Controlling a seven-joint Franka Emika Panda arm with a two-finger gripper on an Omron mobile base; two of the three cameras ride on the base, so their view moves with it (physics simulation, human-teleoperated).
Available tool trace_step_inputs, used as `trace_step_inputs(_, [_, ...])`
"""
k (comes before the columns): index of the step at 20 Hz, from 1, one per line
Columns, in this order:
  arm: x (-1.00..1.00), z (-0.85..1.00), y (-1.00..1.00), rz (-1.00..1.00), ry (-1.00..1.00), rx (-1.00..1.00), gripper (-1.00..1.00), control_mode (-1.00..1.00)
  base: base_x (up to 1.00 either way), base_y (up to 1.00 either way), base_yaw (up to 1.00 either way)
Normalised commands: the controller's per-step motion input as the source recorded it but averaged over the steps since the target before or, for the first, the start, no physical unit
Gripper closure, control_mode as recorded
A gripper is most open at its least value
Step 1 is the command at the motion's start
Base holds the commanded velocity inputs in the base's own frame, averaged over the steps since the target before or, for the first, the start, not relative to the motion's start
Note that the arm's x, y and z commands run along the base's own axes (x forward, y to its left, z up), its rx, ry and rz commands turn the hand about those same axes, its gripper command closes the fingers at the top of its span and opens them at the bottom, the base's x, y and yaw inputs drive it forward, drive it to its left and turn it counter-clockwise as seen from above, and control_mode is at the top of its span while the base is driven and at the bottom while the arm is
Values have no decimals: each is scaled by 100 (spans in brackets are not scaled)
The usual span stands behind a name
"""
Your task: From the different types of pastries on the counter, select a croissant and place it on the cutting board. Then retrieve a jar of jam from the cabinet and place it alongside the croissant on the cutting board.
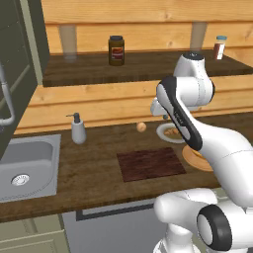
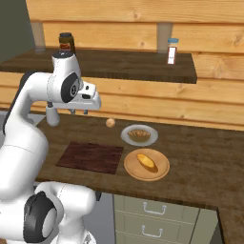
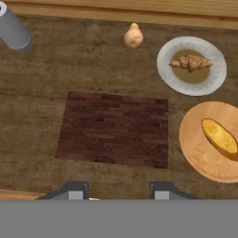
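A croissant [image 3: 191, 62] [image 2: 138, 135] lies on a white plate [image 3: 211, 83] at the back of the counter. The dark wooden cutting board [image 3: 114, 130] [image 1: 150, 163] [image 2: 90, 157] lies bare in front of it, to the left. A jar of jam [image 1: 116, 50] [image 2: 66, 42] with a dark lid stands on the open wooden shelf above. My gripper [image 3: 118, 191] [image 2: 78, 112] hovers high over the board's near edge, pointing down, open, with nothing between its fingers.
A long golden pastry [image 3: 219, 135] [image 2: 147, 162] sits on a round wooden plate [image 3: 200, 153] right of the board. A small round tan item [image 3: 133, 36] lies behind the board. A soap dispenser [image 1: 78, 129] and a sink [image 1: 24, 168] are to the left. A spice bottle [image 2: 172, 51] stands on the shelf.
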Motion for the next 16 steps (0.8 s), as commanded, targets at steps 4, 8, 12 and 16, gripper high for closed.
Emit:
trace_step_inputs(4, [-1,0,9,-2,0,0,-100,-100,0,0,0])
trace_step_inputs(8, [-26,0,-12,-7,1,0,-100,-100,0,0,0])
trace_step_inputs(12, [-15,-9,-31,-7,6,0,-100,-100,0,0,0])
trace_step_inputs(16, [0,-18,-28,-3,7,0,-100,-100,0,0,0])
